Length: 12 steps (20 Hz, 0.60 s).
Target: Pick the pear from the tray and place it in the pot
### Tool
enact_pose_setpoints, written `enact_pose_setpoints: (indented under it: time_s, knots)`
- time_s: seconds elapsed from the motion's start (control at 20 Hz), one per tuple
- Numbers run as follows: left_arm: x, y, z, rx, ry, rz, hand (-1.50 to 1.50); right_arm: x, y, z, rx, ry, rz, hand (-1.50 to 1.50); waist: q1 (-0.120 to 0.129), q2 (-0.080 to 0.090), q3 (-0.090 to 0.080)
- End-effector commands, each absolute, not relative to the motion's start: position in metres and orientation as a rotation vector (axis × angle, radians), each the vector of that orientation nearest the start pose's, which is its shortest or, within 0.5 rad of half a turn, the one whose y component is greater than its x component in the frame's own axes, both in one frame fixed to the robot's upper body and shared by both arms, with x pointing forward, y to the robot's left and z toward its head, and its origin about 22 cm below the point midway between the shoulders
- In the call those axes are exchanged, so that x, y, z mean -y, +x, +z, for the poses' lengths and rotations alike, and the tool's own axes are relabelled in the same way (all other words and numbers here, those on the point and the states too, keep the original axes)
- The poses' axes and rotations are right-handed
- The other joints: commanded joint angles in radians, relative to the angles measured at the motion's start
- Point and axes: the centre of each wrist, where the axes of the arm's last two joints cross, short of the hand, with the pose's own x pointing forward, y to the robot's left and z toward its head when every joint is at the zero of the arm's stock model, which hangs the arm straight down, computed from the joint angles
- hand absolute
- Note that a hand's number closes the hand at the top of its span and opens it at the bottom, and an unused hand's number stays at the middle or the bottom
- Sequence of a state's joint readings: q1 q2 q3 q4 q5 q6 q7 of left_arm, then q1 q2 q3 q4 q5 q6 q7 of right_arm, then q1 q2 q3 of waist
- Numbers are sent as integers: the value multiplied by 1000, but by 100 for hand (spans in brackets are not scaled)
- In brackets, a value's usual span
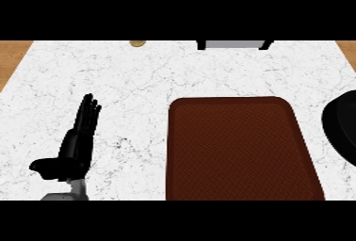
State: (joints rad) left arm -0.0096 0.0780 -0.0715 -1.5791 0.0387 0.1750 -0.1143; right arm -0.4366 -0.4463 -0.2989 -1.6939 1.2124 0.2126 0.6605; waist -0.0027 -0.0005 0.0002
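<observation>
The dark red-brown tray [243,150] lies on the white marble counter, right of centre, and nothing shows on it. A black pot [342,127] is cut off by the right edge, just beside the tray. A small yellow-brown thing [137,43], perhaps the pear, lies at the counter's far edge, well away from the tray. My left hand [75,146] rests open at the lower left, fingers straight and pointing away, holding nothing. My right hand does not show.
A grey and black object [233,44] stands at the far edge, behind the tray. Wooden strips [14,56] border the counter at the far left and far right corners.
</observation>
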Motion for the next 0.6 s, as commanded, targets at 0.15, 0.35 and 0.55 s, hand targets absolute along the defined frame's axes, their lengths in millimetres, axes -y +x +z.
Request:
enact_pose_setpoints:
  time_s: [0.15, 0.35, 0.55]
  knots:
    - [-222, 234, 4, 1685, 101, 22, 0, 411, 300, 193, 924, -1564, 367, 150, 8, 1, 0]
    - [-224, 236, 8, 1697, 105, 29, 0, 424, 301, 141, 885, -1456, 398, 150, 10, 2, 0]
    - [-209, 242, 9, 1716, 98, 29, 0, 455, 296, 130, 803, -1440, 382, 150, 7, 2, 0]
